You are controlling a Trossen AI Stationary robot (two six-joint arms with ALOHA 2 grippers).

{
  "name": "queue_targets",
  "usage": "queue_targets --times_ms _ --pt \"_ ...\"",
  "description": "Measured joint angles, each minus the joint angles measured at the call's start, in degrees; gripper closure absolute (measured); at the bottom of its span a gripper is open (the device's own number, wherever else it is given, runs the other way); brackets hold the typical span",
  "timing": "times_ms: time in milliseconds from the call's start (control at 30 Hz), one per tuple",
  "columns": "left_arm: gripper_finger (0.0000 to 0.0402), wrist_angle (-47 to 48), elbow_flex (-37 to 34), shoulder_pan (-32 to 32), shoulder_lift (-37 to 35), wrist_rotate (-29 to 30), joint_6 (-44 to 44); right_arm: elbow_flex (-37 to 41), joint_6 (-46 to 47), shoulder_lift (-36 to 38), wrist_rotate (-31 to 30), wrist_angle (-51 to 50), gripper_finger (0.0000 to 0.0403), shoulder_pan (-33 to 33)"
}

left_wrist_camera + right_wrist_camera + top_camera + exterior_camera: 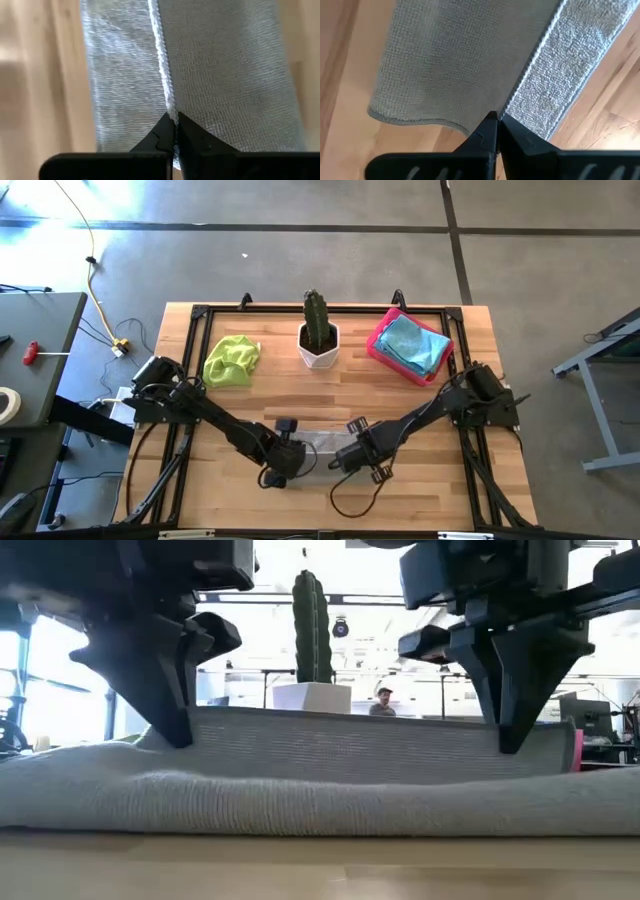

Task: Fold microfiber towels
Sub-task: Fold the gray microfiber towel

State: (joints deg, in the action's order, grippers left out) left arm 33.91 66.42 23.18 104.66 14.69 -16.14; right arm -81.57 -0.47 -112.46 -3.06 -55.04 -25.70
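A grey microfiber towel [320, 444] lies near the table's front edge, between my two grippers. My left gripper [180, 738] is shut on its raised hem toward the towel's left end, and my right gripper [510, 745] is shut on the same hem toward the right end. The rest of the towel [300, 800] rests flat on the wood below. A crumpled lime green towel [232, 361] lies at the far left. Light blue towels [413, 345] sit in a pink tray [378, 345] at the far right. My left gripper pinches the grey towel's stitched hem [169, 107] between its two fingers, coming steeply from above. The hem is raised off the layer lying on the table. One layer or several, I cannot tell. My right gripper pinches the same stitched hem [509, 107] between its two fingers, pointing straight down. The edge [345, 718] runs straight and nearly taut between the two grippers, above the part that lies on the table.
A cactus in a white pot [319, 340] stands at the far middle of the table. Bare wood lies between the pot and the grey towel. A person [383, 700] shows in the room beyond the table.
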Motion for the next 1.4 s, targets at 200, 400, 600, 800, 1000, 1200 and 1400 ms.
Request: queue_targets --times_ms 200,400,600,800,1000,1200,1400 --pt "0.0401 0.17 -0.03 -0.67 0.02 5.19 4.29 0.01 -0.46 0.00 -0.52 -1.75 0.0402 1.28" --pt "0.0401 1.44 -0.05 -3.02 0.03 6.16 4.39 0.01 1.82 -0.07 -2.51 -2.14 0.0402 2.78" --pt "0.0401 2.07 0.04 -3.79 1.55 3.98 3.40 -0.01 0.55 -0.07 -2.92 -2.25 0.0390 2.96" --pt "0.0401 2.32 -0.05 -3.78 3.36 4.55 2.08 -0.01 0.50 -0.09 -2.96 -3.55 0.0320 2.98" --pt "0.0401 2.97 -0.05 -3.80 3.45 5.09 -0.09 -0.01 8.50 1.19 -2.96 -9.00 0.0263 2.66" --pt "0.0398 3.95 -0.01 -3.80 3.43 5.86 -2.86 0.55 10.15 3.94 -6.16 -5.76 0.0252 -0.19" --pt "0.0361 5.61 0.02 -3.80 3.39 6.56 -4.17 10.99 15.46 9.95 -7.05 7.71 0.0257 -1.96"
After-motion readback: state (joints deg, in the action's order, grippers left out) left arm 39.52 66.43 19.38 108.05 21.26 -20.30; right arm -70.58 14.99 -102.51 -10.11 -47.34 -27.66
